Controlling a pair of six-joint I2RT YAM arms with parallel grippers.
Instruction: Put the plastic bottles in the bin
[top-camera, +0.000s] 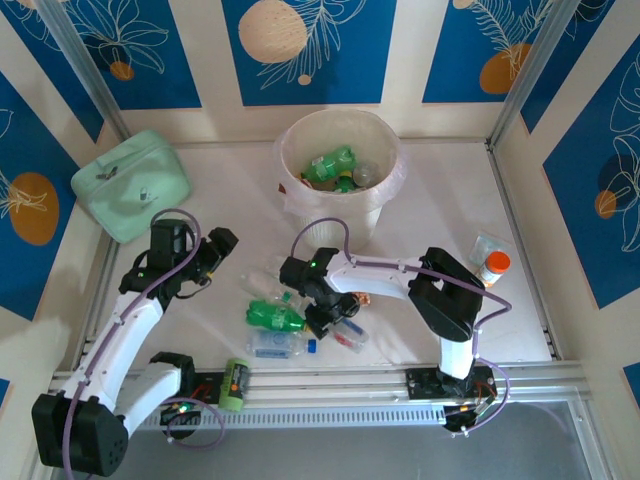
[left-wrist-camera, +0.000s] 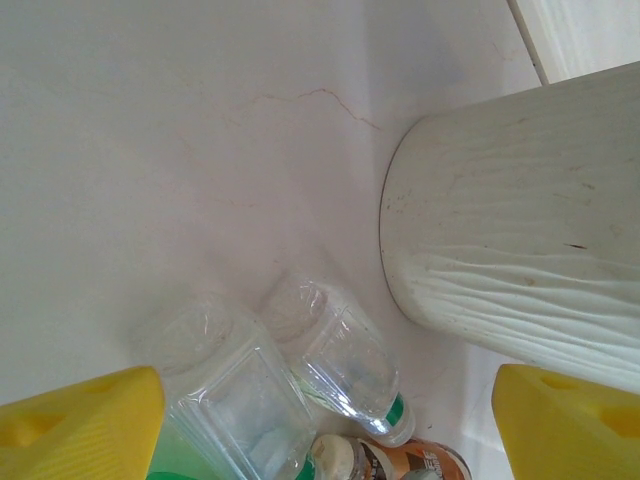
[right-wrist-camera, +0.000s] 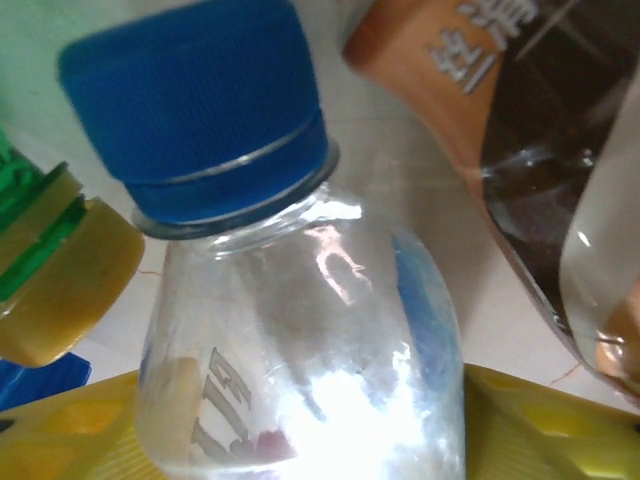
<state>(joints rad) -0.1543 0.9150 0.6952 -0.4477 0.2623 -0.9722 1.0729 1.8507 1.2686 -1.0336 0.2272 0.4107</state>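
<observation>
My right gripper (right-wrist-camera: 310, 440) has its yellow fingers (right-wrist-camera: 70, 430) pressed on both sides of a clear plastic bottle with a blue cap (right-wrist-camera: 300, 330), which lies among the loose bottles in the middle of the table (top-camera: 325, 318). A green bottle (top-camera: 275, 318) and a brown-orange labelled bottle (right-wrist-camera: 500, 130) lie right beside it. My left gripper (left-wrist-camera: 325, 430) hangs open over bare table, to the left of two clear bottles (left-wrist-camera: 335, 355) and the bin (left-wrist-camera: 520, 260). The bin (top-camera: 385, 205) stands at the back centre with green bottles (top-camera: 330, 165) inside.
A mint-green zip case (top-camera: 130, 185) sits at the back left. A small green and orange cylinder (top-camera: 235, 385) lies by the front rail. Another bottle with an orange cap (top-camera: 492, 264) rests at the right wall. Metal frame posts border the table.
</observation>
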